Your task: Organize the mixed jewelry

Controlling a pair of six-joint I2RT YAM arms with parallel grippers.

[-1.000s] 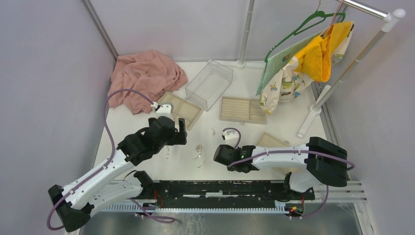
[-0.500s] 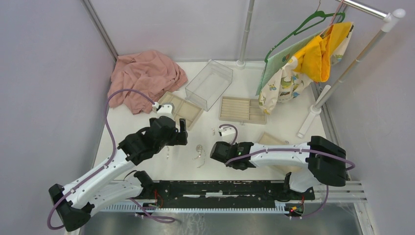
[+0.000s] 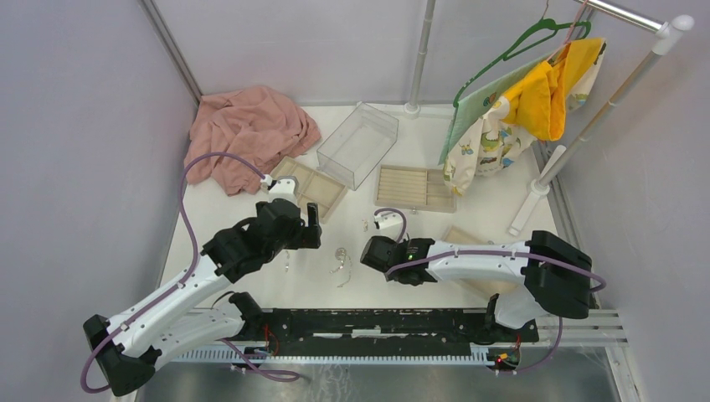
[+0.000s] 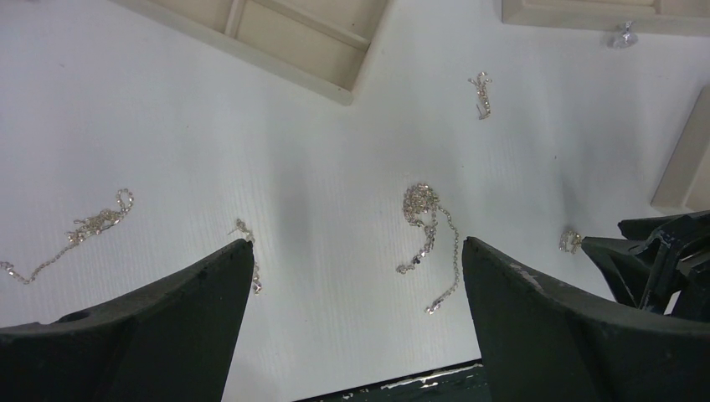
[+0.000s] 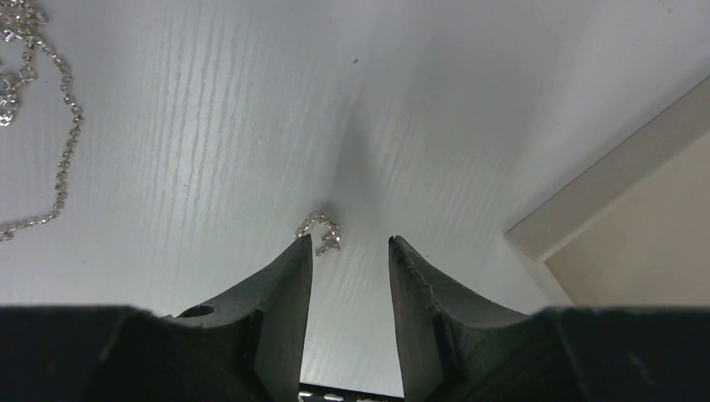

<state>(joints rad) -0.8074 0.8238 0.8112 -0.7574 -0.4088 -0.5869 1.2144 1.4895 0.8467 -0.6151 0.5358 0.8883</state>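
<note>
Well, the left gripper (image 4: 357, 244) hangs over the flat white table (image 4: 335, 151) with its 2 fingers very wide and holds nothing. There is lots of bare room under it. The right gripper (image 5: 349, 239) is low over the table with only a narrow gap between its fingers, and nothing sits in the gap. The edge of a flat beige tray (image 5: 586, 201) is close beside it.

A small curved sparkly silver piece (image 5: 321, 230) lies right at the tip of 1 finger; I cannot tell if they touch. A long thin silver chain (image 4: 427, 243) lies curled between the 2 grippers. Another thin silver chain (image 4: 84, 230) lies out past the left gripper. A little silver bit (image 4: 481, 92) lies alone, nearer the back.

Farther back sit a clear plastic box (image 3: 358, 142) and a crumpled pink cloth (image 3: 251, 130). Bright clothes (image 3: 519, 109) hang on a rail by plain grey walls.
</note>
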